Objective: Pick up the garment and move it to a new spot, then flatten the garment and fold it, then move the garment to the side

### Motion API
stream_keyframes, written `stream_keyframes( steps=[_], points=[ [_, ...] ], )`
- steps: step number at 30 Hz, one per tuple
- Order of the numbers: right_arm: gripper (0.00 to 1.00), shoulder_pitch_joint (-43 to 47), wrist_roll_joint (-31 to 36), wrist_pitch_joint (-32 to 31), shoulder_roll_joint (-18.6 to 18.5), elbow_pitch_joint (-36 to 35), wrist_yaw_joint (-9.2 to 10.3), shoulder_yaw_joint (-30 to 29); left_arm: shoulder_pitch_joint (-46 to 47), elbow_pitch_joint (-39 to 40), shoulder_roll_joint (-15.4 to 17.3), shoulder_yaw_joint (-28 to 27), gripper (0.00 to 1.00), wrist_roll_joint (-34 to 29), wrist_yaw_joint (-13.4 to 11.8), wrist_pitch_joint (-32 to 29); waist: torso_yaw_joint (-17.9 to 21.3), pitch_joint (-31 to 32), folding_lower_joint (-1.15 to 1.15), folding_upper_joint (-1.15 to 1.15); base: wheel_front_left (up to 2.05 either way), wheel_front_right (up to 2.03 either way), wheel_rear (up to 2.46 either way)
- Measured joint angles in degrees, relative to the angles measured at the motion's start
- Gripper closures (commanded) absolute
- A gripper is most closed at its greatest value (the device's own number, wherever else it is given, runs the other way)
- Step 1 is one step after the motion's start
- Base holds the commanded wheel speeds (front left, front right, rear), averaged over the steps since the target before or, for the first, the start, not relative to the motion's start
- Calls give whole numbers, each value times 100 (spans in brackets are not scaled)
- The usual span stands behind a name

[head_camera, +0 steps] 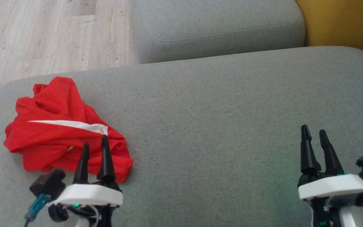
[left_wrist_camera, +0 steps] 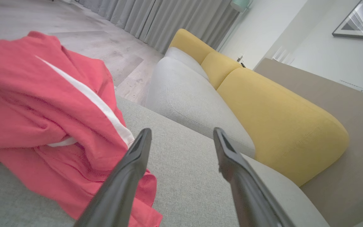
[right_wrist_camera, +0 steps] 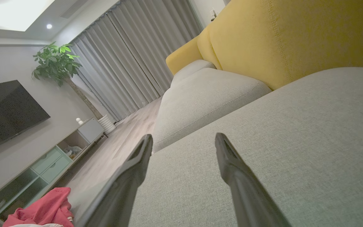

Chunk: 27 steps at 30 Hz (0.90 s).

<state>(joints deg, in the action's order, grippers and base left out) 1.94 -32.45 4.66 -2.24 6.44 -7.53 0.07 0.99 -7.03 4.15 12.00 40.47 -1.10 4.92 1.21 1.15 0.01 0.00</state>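
Looks like nothing's really started yet — the red garment (head_camera: 52, 126) sits crumpled at the left end of the grey sofa cushion (head_camera: 216, 110), left pincer (head_camera: 95, 141) spread wide over its near edge, right pincer (head_camera: 313, 130) gaping, empty, well apart.

Crumpled red garment (head_camera: 49, 110) on grey cushion (head_camera: 216, 110), left claw (head_camera: 95, 141) at its near edge

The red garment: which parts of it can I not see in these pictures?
- Head view: the left hand covers part of the garment.
- Left wrist view: the picture's left edge cuts it off.
- Right wrist view: small, cut off by the bottom edge.
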Motion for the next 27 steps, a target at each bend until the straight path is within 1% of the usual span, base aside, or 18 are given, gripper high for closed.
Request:
stream_keyframes(
  steps=[9, 14, 27],
  points=[
    [0, 0, 842, 148, -1, -78, 0, 122, 44, -38, 142, 460, 0, -642, -185, 130, 39, 4, 0, 0, 0, 0, 0],
    [0, 1, 1211, 225, -1, -122, 0, 141, 141, -38, 215, 620, 0, -918, -252, 201, 51, 2, -1, 0, 0, 0, 0],
    [0, 6, 2282, 438, -3, -286, 0, 166, 257, 9, 371, 1174, 0, -1828, -554, 427, 73, 32, -1, 0, 0, 0, 0]
  ],
)
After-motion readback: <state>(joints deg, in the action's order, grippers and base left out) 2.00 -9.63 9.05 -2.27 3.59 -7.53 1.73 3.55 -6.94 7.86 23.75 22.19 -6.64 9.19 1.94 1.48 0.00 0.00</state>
